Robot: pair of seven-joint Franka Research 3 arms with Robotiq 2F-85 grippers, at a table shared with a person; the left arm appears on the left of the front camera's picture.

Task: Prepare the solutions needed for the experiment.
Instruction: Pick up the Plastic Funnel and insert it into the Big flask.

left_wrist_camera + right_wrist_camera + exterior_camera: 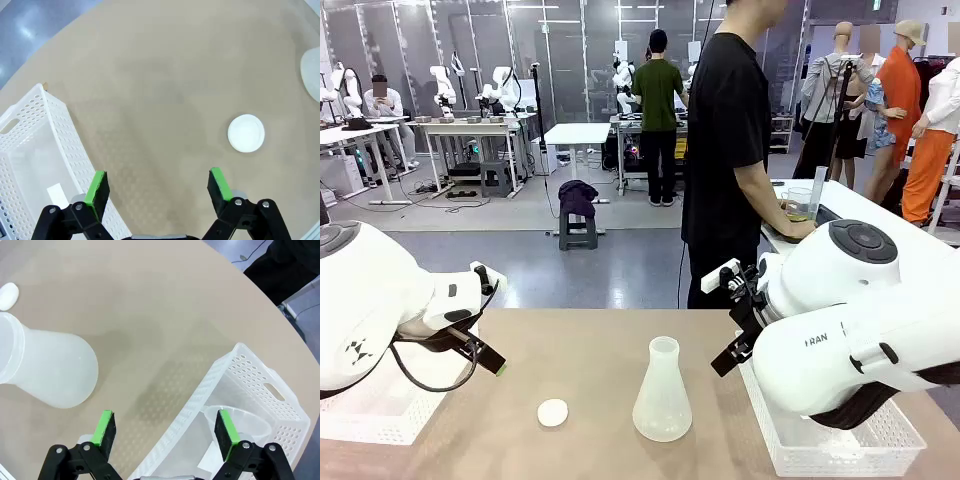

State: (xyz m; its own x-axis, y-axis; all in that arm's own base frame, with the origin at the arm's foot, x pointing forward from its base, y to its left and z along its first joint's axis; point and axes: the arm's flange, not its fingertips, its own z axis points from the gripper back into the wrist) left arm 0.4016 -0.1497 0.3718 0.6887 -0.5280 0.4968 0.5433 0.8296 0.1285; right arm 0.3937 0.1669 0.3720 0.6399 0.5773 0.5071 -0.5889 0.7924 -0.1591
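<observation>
Solutions: we are seeing a small amount of yellow-green liquid (798, 214) low in a clear beaker (801, 198). It is on the white side table beyond ours, just beside the person's hand (796, 229) and well apart from both claws.
Flask: the frosted conical flask (662, 394) is standing upright near the middle of our tan table (600, 345). It is translucent, wide at the base and narrow at the neck, with its mouth uncovered.
Disc: a small white round disc (552, 412) is lying flat near the flask, on its left, apart from it.
Left claw: we are holding the left gripper (157, 185) wide open, its green pads (97, 187) facing each other above the tabletop. It is gripping and touching nothing.
Right claw: we are holding the right gripper (167, 427) just as wide, gripping nothing. It is hanging over the rim of the right basket (250, 365), with the flask off to one side.
Baskets: both are white perforated plastic. The left basket (55, 115) is sitting at our left edge, and a clear round vessel (235, 421) is lying in the right one.
Person: we are seeing a black T-shirt (730, 130) turned toward the side table.
</observation>
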